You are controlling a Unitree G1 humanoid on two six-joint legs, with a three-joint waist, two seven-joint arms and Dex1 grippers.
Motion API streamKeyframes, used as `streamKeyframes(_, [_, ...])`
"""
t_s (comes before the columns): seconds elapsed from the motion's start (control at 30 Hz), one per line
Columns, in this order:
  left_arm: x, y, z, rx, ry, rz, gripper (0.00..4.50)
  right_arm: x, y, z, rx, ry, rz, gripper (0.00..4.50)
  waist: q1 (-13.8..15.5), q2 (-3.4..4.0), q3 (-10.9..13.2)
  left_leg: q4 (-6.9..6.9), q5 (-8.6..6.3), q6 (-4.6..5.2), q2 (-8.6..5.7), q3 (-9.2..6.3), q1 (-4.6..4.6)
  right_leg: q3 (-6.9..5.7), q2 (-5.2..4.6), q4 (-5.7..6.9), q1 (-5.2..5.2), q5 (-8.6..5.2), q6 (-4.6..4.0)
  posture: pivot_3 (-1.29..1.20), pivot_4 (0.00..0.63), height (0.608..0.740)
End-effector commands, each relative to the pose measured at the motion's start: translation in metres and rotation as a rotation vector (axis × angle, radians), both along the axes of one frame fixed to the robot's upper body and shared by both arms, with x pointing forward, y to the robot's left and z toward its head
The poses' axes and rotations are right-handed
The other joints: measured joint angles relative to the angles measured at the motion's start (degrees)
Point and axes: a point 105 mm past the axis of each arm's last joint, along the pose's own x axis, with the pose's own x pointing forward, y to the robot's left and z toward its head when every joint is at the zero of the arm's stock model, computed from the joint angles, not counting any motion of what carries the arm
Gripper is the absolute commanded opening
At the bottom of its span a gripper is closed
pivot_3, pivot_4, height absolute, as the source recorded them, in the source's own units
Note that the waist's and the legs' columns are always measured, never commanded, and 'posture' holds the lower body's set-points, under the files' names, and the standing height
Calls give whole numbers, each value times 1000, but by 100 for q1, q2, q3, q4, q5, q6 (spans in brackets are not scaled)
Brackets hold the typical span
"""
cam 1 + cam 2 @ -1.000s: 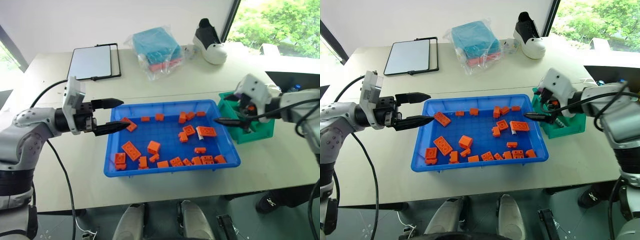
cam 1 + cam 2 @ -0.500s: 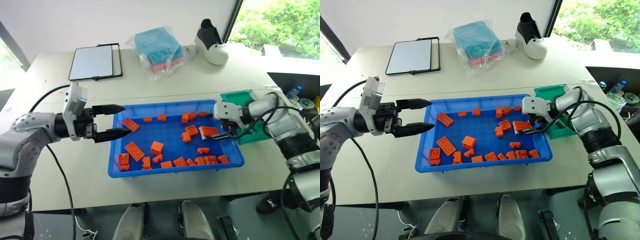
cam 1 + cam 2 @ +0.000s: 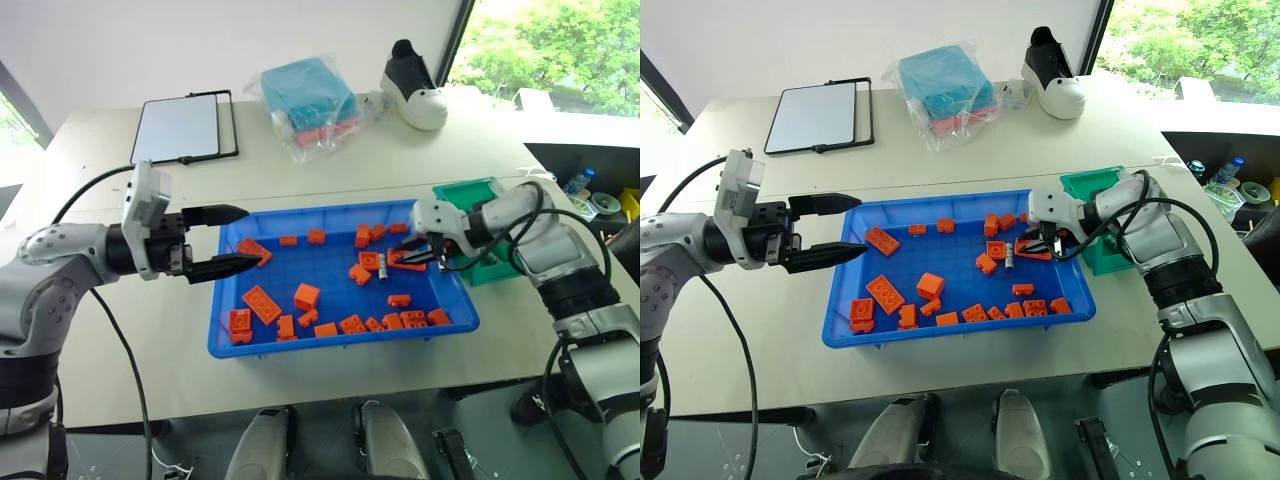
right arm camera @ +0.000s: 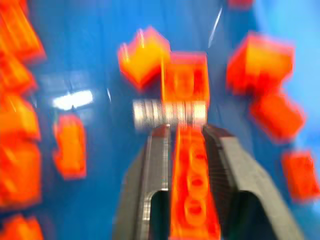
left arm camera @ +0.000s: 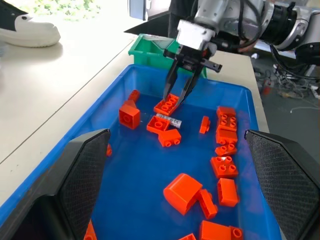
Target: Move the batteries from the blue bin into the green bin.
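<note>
Right gripper (image 5: 178, 96) was seen low in the blue bin (image 3: 330, 340), fingers narrowed above an orange brick (image 4: 192, 200), with a battery (image 5: 167, 120) lying just beyond the tips. Left gripper (image 3: 232, 240) was held wide at the bin's edge. Picking was judged underway; the battery must be taken, then carried to the green bin (image 3: 470, 194).

Green bin (image 3: 478, 196) partly behind the right arm; battery (image 4: 169, 112) blurred.
</note>
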Motion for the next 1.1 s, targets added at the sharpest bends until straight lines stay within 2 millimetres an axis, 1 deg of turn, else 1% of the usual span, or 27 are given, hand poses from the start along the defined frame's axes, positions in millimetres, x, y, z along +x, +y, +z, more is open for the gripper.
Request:
streamKeyframes(0.03, [0, -1, 8, -4, -35, -6, 4500, -10, 21, 23, 56, -56, 25, 1221, 18, 0, 0, -1, 0, 0, 0, -1, 0, 0, 0, 0, -1, 0, 0, 0, 150, 731])
streamKeyframes(0.07, [1, -1, 8, -5, -36, -8, 4500, -12, 25, 23, 50, -65, 23, 1221, 26, 0, 0, -1, 0, 0, 0, -1, -1, 0, 0, 0, -1, 0, 0, 0, 150, 731])
streamKeyframes(0.13, [1, -2, 9, -5, -37, -12, 4500, -13, 27, 19, 44, -54, -53, 1221, 46, -1, 0, 0, 0, 0, 0, -1, -2, -1, -1, -4, 1, -1, -1, 0, 150, 731])
streamKeyframes(0.27, [0, -2, 10, -2, -38, -17, 4500, -20, 13, 12, 35, -26, -268, 1221, 70, -1, 0, 4, 0, 0, -3, -1, -8, 0, -5, -6, 0, -11, -20, 0, 150, 731])
streamKeyframes(0.4, [-2, 0, 8, 5, -25, -16, 4500, -35, 8, 20, 205, 91, -570, 1221, 46, -2, -1, 3, 0, 0, -3, -1, -28, 2, -8, -2, -25, -11, -22, 0, 150, 731])
streamKeyframes(0.47, [-3, 1, 6, 7, -20, -16, 4500, -46, 7, 19, 263, 159, -690, 1221, 23, -2, -1, 6, 0, 0, 4, 2, -44, 8, -5, 6, -50, -4, -16, 0, 150, 731])
streamKeyframes(0.57, [-2, 1, 5, 7, -14, -18, 4500, -58, 13, 8, 341, 207, -749, 1221, 46, -4, -4, 3, 0, 0, 7, -6, -55, 3, -1, 10, -62, 4, -7, 0, 150, 731])
streamKeyframes(0.7, [0, -5, 4, -1, -11, -36, 4500, -58, 22, -9, 430, 251, -827, 1221, 41, -3, -4, 7, 0, 0, 2, 3, -56, 5, -2, 8, -60, 3, -11, 0, 150, 731])
streamKeyframes(0.73, [0, -6, 5, -3, -12, -40, 4500, -58, 22, -13, 432, 257, -851, 1442, 40, -3, -4, 10, 1, 0, 1, 5, -56, 6, -2, 7, -59, 3, -12, 0, 150, 731])
streamKeyframes(0.8, [2, -6, 6, -4, -14, -46, 4500, -54, 22, -18, 424, 254, -891, 2038, 45, -4, -4, 14, 1, 1, 0, 5, -58, 6, -3, 7, -59, 4, -14, 0, 150, 731])
streamKeyframes(0.87, [4, -7, 7, -3, -16, -49, 4500, -48, 17, -19, 425, 243, -945, 3016, 41, -4, -4, 14, 1, 1, 0, 2, -58, 3, -1, 7, -58, 4, -14, 0, 150, 731])
streamKeyframes(0.9, [4, -7, 7, -3, -16, -50, 4500, -45, 13, -20, 421, 235, -976, 3428, 35, -4, -4, 13, 1, 1, 0, 2, -58, 4, -1, 7, -59, 4, -13, 0, 150, 731])
streamKeyframes(0.97, [4, -6, 8, -2, -17, -51, 4500, -43, 9, -21, 419, 228, -1012, 3428, 31, -3, -4, 11, 1, 1, 1, 3, -58, 4, 0, 7, -60, 5, -12, 0, 150, 731])
streamKeyframes(1.1, [4, -6, 7, -4, -18, -50, 4500, -43, 8, -23, 423, 237, -1020, 3428, 24, -3, -4, 9, 1, 1, 1, 3, -58, 4, 1, 7, -61, 6, -11, 0, 150, 731])
